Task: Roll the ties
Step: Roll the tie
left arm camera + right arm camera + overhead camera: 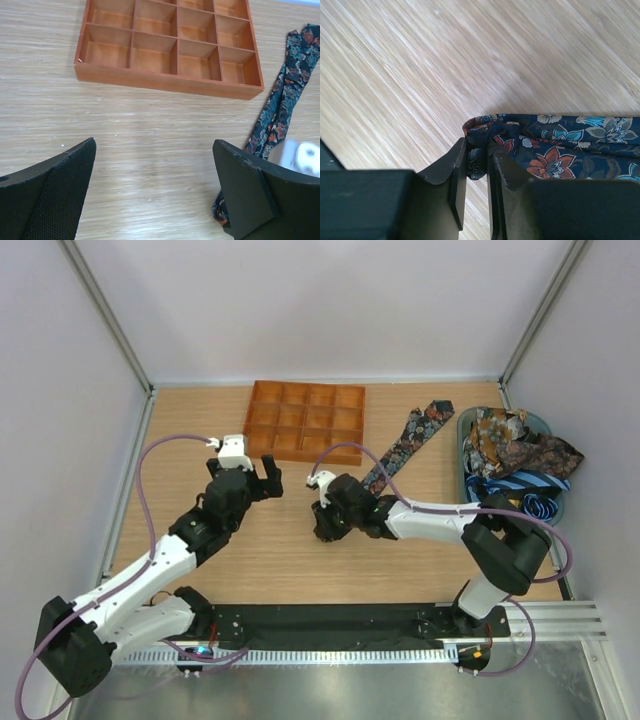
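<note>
Ties: one floral tie (405, 440) lies just right of the orange tray (300, 453), its near end clamped in the right gripper (477, 160), several more ties (515, 445) heaped in a bin (461, 455) farther right, while the left gripper (154, 145) gapes empty before the tray.

One floral tie (408, 437) lies on the worktop (200, 420). More ties (515, 450), brown paisley and blue striped, are heaped in one teal bin (466, 425): at least two, the exact number unclear. One orange tray (300, 454) has twelve compartments. Two arms carry two tools: left tool (154, 150), right tool (477, 155).
</note>
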{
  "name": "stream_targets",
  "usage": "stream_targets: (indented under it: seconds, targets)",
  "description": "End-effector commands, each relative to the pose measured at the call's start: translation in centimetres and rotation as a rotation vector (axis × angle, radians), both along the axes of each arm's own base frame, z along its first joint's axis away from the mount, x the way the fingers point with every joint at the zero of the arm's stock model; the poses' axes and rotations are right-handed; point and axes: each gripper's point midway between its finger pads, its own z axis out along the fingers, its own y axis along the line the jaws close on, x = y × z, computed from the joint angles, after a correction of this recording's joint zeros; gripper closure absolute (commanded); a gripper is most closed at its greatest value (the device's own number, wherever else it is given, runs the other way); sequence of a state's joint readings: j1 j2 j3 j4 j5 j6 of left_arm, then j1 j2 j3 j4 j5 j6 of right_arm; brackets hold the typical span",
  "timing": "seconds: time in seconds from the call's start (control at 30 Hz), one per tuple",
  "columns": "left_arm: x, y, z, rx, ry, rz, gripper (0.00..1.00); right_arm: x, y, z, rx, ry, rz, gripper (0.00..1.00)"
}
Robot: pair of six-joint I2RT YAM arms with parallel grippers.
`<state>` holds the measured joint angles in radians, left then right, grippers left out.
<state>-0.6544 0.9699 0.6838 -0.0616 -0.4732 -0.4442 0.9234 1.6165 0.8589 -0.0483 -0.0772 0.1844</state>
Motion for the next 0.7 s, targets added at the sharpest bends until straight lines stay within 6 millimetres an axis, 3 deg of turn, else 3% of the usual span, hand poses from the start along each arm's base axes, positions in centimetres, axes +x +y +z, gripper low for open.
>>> stream_targets:
  seconds: [0.0,0.07,0.1,0.3,0.37,0.4,0.43,0.6,0.67]
  targets:
    - [0.4,-1.2,2.4,-0.054,-0.135,-0.069,0.0,0.0,1.3,2.5,0.191,0.092,0.027,0.79]
    - [-0.3,-2.7,1.1,-0.034,-0.117,-0.18,0.0,-0.2,1.3,2.8,0.246,0.15,0.043,0.79]
    - [-0.4,-3.5,1.2,-0.012,-0.14,-0.242,0.0,0.6,0.7,2.8,0.263,0.167,0.019,0.79]
    - [-2.4,-9.0,-3.3,0.054,-0.074,-0.606,0.0,1.4,-0.4,2.7,0.399,0.311,0.01,0.8]
    - [-2.9,-10.5,-3.5,0.075,-0.065,-0.68,0.0,1.6,-0.7,2.6,0.422,0.326,0.0,0.8]
    - [-3.2,-11.1,-5.0,0.107,-0.018,-0.717,0.0,1.5,-0.8,2.3,0.426,0.344,0.008,0.8]
    - [-3.1,-11.6,-4.8,0.138,-0.028,-0.739,0.0,2.0,-1.1,2.2,0.431,0.346,-0.005,0.8]
    - [-4.4,-13.3,-8.4,0.24,0.057,-0.854,0.0,2.9,-2.2,0.9,0.432,0.387,-0.051,0.81]
    - [-5.1,-14.1,-8.8,0.236,0.071,-0.902,0.0,3.3,-2.5,0.7,0.445,0.39,-0.067,0.81]
